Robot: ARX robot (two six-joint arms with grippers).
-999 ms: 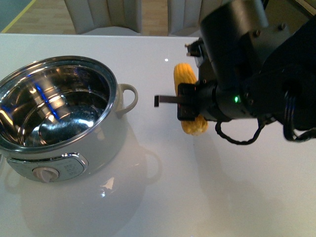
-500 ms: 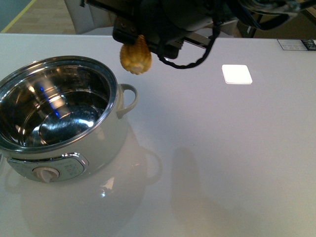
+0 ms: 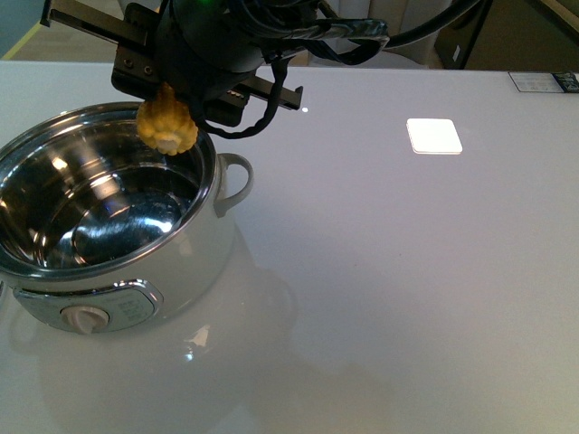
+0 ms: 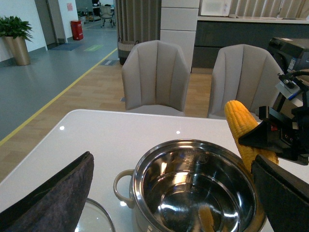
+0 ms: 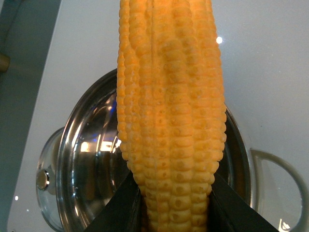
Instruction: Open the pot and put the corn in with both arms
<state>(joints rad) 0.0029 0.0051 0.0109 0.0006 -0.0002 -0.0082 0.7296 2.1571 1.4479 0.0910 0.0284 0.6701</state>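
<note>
Corn [image 3: 166, 127], knobbly yellow cob, clamped in right pincer [image 5: 174, 212] over shiny steel pot [image 3: 194, 262]; left pincer [image 4: 172, 162] seemingly spread wide.

No legible text anywhere. Pot [image 3: 208, 244]: front-panel markings too blurred to read. Dark card [image 3: 545, 81], far right: print too small. Wall notice [image 4: 70, 7], far left: unreadable.

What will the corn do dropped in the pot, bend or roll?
Probably stiff: the corn sticks out straight with the right gripper pinching only part of it. Being round, it would likely roll inside the curved pot.
</note>
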